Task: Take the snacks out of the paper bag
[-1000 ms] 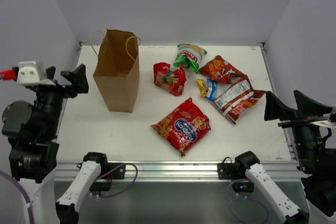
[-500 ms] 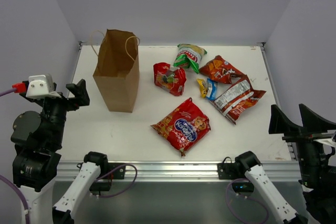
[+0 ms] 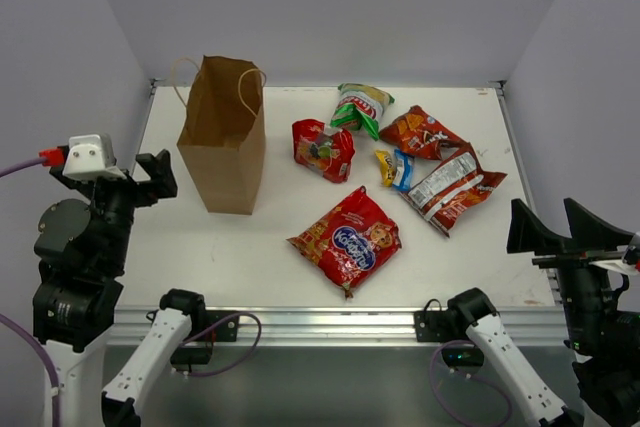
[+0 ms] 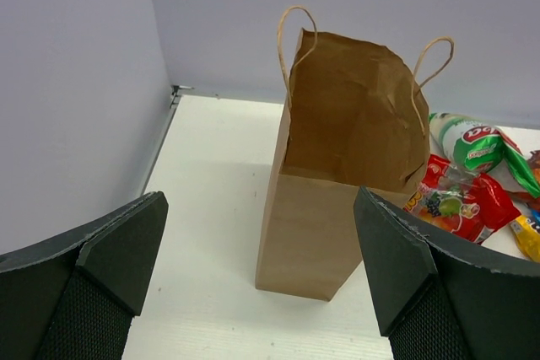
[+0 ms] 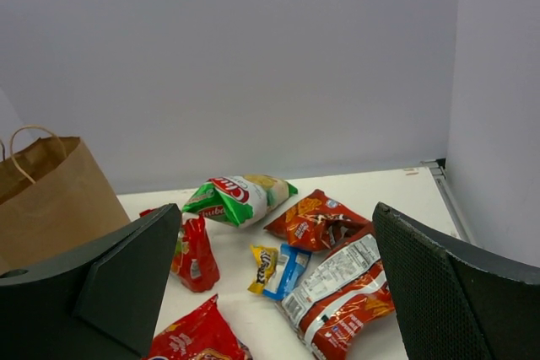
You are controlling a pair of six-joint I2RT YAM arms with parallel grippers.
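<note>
Left gripper [image 3: 140,179] and right gripper [image 3: 543,222] both gape empty, six snacks [image 3: 347,240] lie right of the upright bag [image 3: 225,137], so the task looks done.

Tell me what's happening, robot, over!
Left claw open, empty. Right claw open, empty. Paper bag upright, six snacks lying on table beside it. Nothing in the way.

- I seem to be driving a robotics lab cell, not a home or shop.
- Plain pale walls [image 3: 330,7] box in a bare white table [image 3: 250,247].
- An aluminium rail [image 3: 320,324] carries the arm mounts [image 3: 183,305], and a purple cable [image 3: 18,170] trails off; I can't tell what lies beyond.
</note>
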